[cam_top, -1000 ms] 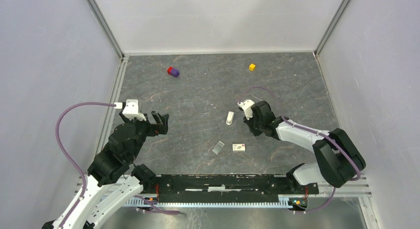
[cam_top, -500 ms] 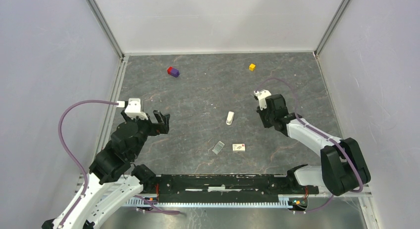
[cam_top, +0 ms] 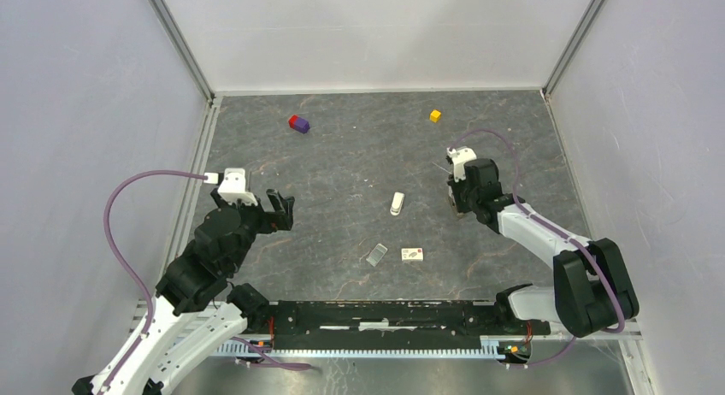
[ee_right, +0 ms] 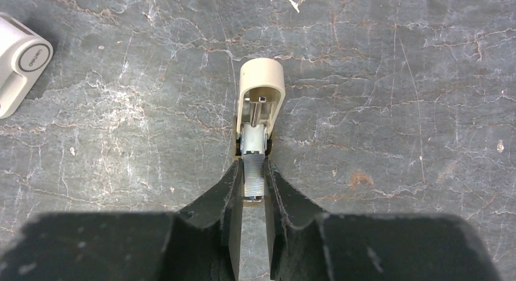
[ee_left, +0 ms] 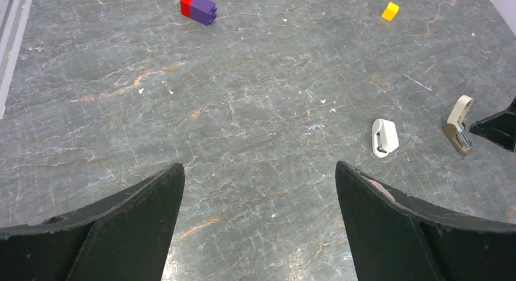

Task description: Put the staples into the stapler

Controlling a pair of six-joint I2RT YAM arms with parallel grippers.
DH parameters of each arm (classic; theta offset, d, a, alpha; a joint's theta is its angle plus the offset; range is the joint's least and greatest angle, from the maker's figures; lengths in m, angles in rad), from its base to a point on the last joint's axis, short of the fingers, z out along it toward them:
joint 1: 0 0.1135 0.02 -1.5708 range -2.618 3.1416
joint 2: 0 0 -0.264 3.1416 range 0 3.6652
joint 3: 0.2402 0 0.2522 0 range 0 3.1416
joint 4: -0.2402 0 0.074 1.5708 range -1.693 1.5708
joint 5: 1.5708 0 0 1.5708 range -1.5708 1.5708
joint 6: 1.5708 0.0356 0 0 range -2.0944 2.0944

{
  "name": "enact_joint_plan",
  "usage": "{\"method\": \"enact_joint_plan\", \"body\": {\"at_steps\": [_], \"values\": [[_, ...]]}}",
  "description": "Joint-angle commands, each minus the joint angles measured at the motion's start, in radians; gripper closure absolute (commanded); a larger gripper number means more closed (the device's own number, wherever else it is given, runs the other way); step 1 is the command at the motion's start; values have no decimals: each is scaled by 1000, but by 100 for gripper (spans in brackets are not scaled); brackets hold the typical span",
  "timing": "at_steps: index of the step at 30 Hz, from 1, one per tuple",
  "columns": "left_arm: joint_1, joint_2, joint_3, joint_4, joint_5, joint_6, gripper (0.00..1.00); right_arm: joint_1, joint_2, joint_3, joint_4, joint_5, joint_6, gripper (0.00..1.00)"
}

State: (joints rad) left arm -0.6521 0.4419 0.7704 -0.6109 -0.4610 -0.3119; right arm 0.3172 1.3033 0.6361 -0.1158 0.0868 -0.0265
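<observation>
Rightward from mid-table, the right fingers [ee_right: 254,168] have carried a strip of staples to the open stapler [ee_right: 261,80], with open table [cam_top: 342,173] all around. Left fingers [ee_left: 258,168] hang spread. The small box [cam_top: 413,254] lies near the front edge, contents unseen.

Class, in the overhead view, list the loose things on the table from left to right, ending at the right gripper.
Red-purple block → grey piece → white piece → small box → yellow cube → right gripper, holding staples at the stapler.
</observation>
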Motion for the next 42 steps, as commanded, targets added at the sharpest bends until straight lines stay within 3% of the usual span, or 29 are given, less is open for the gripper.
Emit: {"method": "enact_joint_plan", "body": {"at_steps": [1, 42], "values": [[0, 11, 3, 28, 5, 56, 0, -6, -23, -20, 77, 14, 25, 78], [0, 12, 2, 31, 8, 56, 0, -17, 0, -74, 146, 10, 73, 78]]}}
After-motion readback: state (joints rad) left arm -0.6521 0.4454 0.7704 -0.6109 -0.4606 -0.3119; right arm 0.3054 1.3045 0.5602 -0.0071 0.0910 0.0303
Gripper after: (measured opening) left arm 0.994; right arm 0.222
